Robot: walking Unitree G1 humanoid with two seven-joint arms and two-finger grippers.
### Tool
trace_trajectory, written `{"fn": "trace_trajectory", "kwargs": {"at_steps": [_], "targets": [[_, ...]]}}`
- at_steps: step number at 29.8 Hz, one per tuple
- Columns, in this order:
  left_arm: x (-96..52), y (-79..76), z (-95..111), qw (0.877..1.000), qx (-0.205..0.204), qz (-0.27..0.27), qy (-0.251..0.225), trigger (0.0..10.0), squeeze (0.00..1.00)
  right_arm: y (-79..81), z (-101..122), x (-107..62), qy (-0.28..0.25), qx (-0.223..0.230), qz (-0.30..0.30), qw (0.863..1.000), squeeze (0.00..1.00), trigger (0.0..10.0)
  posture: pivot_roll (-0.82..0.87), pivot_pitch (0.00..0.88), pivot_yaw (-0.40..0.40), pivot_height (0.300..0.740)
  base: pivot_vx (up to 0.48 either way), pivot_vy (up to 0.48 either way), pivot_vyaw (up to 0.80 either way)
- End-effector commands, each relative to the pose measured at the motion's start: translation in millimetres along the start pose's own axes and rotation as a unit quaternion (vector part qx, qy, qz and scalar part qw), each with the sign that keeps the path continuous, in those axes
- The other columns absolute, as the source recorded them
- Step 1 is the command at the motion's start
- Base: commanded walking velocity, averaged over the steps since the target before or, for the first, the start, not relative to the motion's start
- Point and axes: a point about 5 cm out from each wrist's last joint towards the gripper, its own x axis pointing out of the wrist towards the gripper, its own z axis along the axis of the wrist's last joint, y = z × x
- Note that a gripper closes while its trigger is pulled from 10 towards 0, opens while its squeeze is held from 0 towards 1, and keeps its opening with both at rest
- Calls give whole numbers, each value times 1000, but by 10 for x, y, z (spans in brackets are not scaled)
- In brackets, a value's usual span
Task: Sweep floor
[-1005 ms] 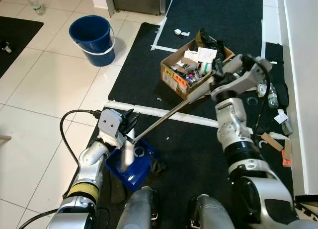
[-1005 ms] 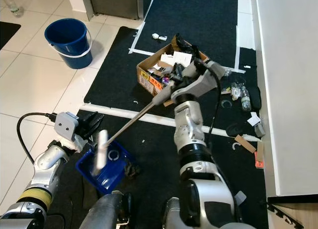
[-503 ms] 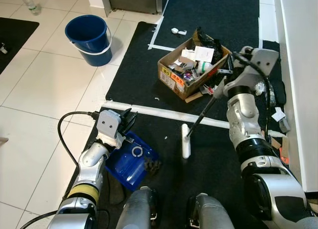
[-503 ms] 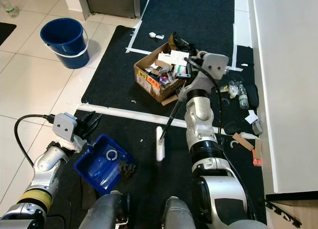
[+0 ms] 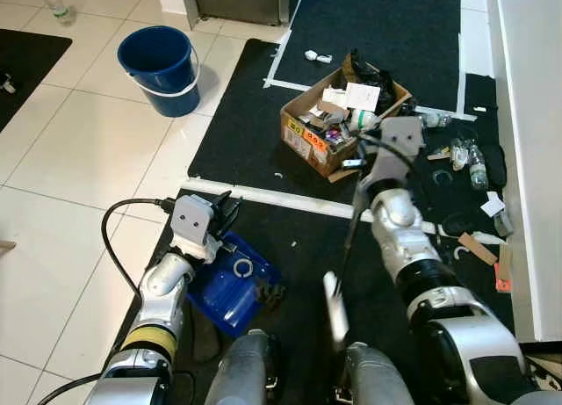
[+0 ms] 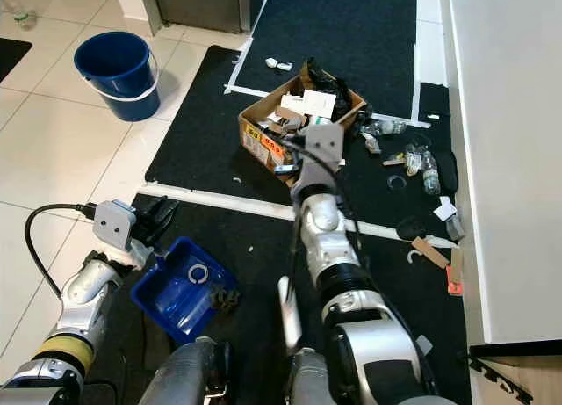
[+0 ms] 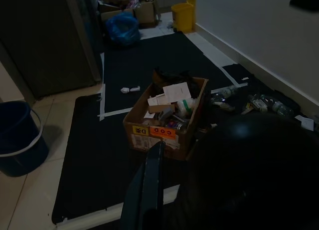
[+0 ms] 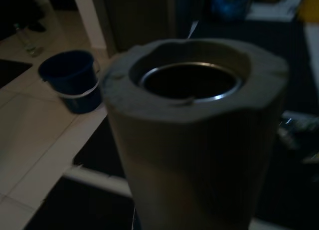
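Sweeping toward the blue dustpan [image 5: 230,282], keep your right gripper [image 5: 364,163] clamped on the broom [image 5: 335,307]; left gripper [image 5: 225,213] jaws unclear.

Blue bucket [image 5: 160,69] on pale tiles — blue dustpan [image 5: 230,282], brown cardboard box [image 5: 325,141] on black mat [image 5: 255,124].

Head stereo pair looks steeply down; both share box [image 5: 342,124] and bucket [image 6: 114,74]. Left wrist faces the box from low. Right wrist sits close against handle end [image 8: 192,135].
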Motion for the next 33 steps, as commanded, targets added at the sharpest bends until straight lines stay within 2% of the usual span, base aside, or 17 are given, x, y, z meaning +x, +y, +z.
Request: {"fn": "trace_trajectory", "kwargs": {"at_steps": [1,2,5,7,8,9,12,14,24,33], "targets": [[-169,-185,-333,995,-71,13,70,10000,0,22,-73,-20,20,35,-5,999,0,10000,134,164,-58,740,0,0,0],[-165,-186,-331,995,-72,14,69,10000,0,52,-88,-25,23,59,-5,998,0,10000,131,163,-57,740,0,0,0],[-159,-187,-329,995,-72,15,68,10000,0,86,-84,-26,19,74,1,997,0,10000,131,163,-57,740,0,0,0],[-148,-193,-324,995,-72,16,67,10000,0,135,-68,-25,12,125,2,992,0,10000,131,163,-57,740,0,0,0],[-148,-193,-324,995,-72,16,67,10000,0,135,-68,-25,12,125,2,992,0,10000,131,163,-57,740,0,0,0],[-147,-196,-323,995,-73,16,65,10000,0,143,-58,-25,8,150,0,989,0,10000,127,158,-56,740,0,0,0],[-146,-198,-322,995,-73,16,65,10000,0,145,-48,-23,6,171,-2,985,0,10000,127,158,-56,740,0,0,0],[-142,-201,-321,995,-72,16,64,10000,0,151,25,-18,-19,201,4,979,0,10000,123,153,-56,740,0,0,0],[-99,-211,-296,995,-76,16,55,10000,0,202,124,-14,-48,235,36,970,0,10000,116,159,-61,740,0,0,0],[-84,-243,-289,996,-79,12,47,10000,0,229,127,-16,-44,225,58,972,0,10000,114,143,-68,740,0,0,0]]}}
